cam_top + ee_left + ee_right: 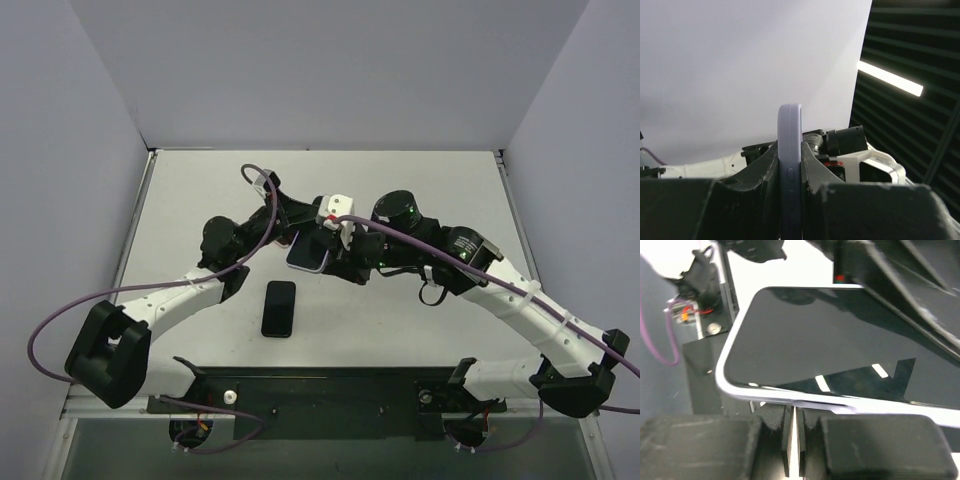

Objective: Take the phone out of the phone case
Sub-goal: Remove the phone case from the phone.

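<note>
You have two hands at one lavender phone case (308,254). The left hand (789,170) is clenched on its edge, and the right hand (792,437) is clenched empty just under its rim. One phone (840,340) sits inside the case. A second black phone (279,308) lies flat on the surface (420,190) near the case, toward the arm bases.

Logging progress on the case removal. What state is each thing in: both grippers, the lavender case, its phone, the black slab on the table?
Left gripper: shut on the lavender case.
Right gripper: shut, empty, at the case's rim.
Lavender case: held up, phone inside.
Phone: screen dark, seated in the case.
Black slab: flat on the table, untouched.
</note>
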{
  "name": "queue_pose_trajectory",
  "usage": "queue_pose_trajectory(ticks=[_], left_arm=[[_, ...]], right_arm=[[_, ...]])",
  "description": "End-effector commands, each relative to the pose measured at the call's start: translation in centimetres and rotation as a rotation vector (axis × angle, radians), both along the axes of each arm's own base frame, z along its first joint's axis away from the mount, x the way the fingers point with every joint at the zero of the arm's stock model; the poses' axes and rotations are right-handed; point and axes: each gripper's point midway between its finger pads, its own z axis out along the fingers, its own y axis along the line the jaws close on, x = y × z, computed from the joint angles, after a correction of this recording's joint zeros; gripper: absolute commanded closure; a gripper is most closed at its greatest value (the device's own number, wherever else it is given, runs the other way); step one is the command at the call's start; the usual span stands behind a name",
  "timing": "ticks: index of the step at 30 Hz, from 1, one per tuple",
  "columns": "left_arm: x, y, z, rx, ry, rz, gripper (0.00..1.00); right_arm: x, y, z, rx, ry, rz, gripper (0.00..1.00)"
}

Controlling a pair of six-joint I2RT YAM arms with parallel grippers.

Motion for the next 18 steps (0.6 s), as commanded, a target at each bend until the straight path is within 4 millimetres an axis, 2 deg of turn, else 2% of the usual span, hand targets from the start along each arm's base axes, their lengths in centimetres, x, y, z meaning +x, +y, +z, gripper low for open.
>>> queue_pose_trajectory(ticks=[1, 2, 3, 4, 5, 6, 7, 8, 10, 12, 13, 16, 18], left_arm=[[-1.4, 1.2, 2.9, -0.145, -0.063, 0.02, 1.0], [-0.6, 1.9, 2.9, -0.167, -0.06, 0.093, 1.0], [0.3, 2.7, 2.8, -0.158, -0.085, 0.179, 1.0], [1.1, 3.9, 2.7, -0.167, -0.082, 0.287, 1.0], [2.2, 4.3, 1.4, -0.107, -0.071, 0.38, 1.0], [2.9, 5.9, 1.7, -0.109, -0.068, 0.509, 1.0], [3.5, 6.1, 0.4, -0.038, -0.086, 0.582, 1.0], [4.0, 7.7, 0.6, -0.043, -0.078, 0.68, 1.0], [4.3, 8.7, 0.1, -0.023, -0.087, 0.772, 1.0], [4.3, 8.4, 0.0, -0.031, -0.096, 0.757, 1.0], [3.9, 8.1, 0.6, -0.061, -0.113, 0.724, 1.0], [3.8, 6.9, 0.5, -0.091, -0.119, 0.655, 1.0], [3.6, 6.6, 0.7, -0.116, -0.117, 0.631, 1.0]], right_arm=[[6.9, -0.2, 3.0, 0.243, -0.125, -0.312, 1.0], [7.6, -1.3, 2.6, 0.285, -0.04, -0.392, 1.0], [6.9, -2.0, 1.2, 0.307, 0.016, -0.412, 1.0], [6.7, -3.0, 1.4, 0.368, 0.088, -0.468, 0.91], [6.4, -3.6, -1.0, 0.339, 0.143, -0.504, 0.85], [5.5, -3.7, -1.0, 0.378, 0.225, -0.532, 0.71], [4.6, -3.6, -2.3, 0.379, 0.289, -0.521, 0.65], [3.6, -3.4, -1.9, 0.436, 0.391, -0.535, 0.53], [2.6, -2.7, -1.4, 0.547, 0.529, -0.527, 0.4], [1.5, -2.1, 1.1, 0.647, 0.604, -0.463, 0.27], [0.9, -1.8, 2.7, 0.694, 0.616, -0.407, 0.24], [-0.6, -1.2, 4.9, 0.688, 0.662, -0.276, 0.24], [-0.6, -1.1, 4.9, 0.66, 0.684, -0.228, 0.33]])
